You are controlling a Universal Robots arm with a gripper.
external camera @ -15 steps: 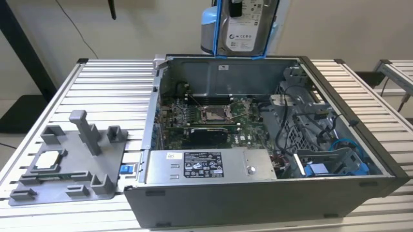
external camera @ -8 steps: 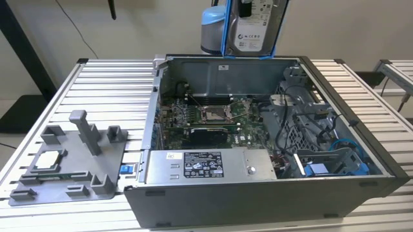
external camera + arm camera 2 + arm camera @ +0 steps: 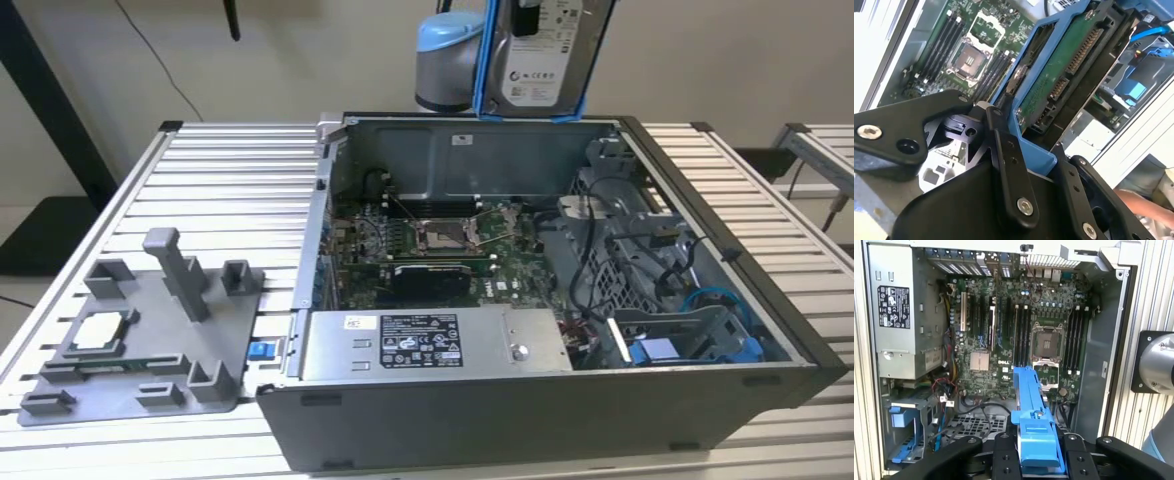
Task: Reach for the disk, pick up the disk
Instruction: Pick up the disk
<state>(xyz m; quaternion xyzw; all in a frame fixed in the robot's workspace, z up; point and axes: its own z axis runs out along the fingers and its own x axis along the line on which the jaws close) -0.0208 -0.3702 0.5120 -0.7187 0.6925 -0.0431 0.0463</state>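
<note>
The disk [image 3: 541, 60] hangs upright high above the back wall of the open computer case [image 3: 534, 420], its white label facing the camera and its blue bracket round the edges. In the second wrist view the disk [image 3: 1064, 75] shows its green circuit board side, and my gripper [image 3: 1041, 170] is shut on the bracket's end, one black finger [image 3: 1009, 165] on each side. In the first wrist view the disk [image 3: 1034, 410] is seen edge-on as a blue strip between the fingers of the gripper [image 3: 1039, 460], well above the motherboard [image 3: 1004, 330].
Inside the case are a power supply [image 3: 427, 345], cables and a blue bay part [image 3: 694, 335] at the exterior view's right. A grey fixture [image 3: 134, 340] with a small square chip lies on the slatted table [image 3: 227, 180]. The arm's base [image 3: 447, 60] stands behind. A hand [image 3: 1146, 207] shows beside the table.
</note>
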